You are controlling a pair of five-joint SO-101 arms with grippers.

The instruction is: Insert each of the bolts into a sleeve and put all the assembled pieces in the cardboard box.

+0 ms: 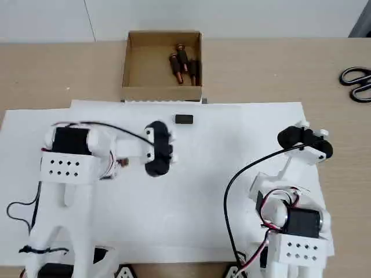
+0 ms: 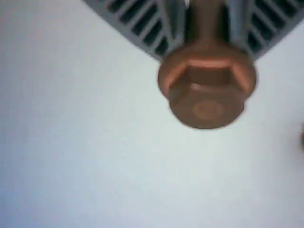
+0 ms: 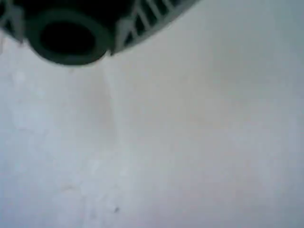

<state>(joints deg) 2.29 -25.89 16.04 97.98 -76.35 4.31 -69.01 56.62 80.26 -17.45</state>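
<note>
A copper bolt (image 2: 206, 90) is clamped by its shank in my left gripper (image 2: 206, 28), hexagonal head pointing out, just above the white paper. In the high view this gripper (image 1: 159, 152) sits left of the paper's centre. My right gripper (image 3: 71, 19) is shut on a dark sleeve (image 3: 71, 58) whose open end faces out; from above, this gripper (image 1: 301, 139) is at the paper's right edge. One loose black sleeve (image 1: 184, 119) lies on the paper below the cardboard box (image 1: 148, 63). Several assembled pieces (image 1: 182, 65) lie in the box's right half.
White paper (image 1: 203, 191) covers the work area on the wooden table. Scissors (image 1: 356, 84) lie at the far right edge. A black cable (image 1: 232, 191) loops across the paper from the right arm's base.
</note>
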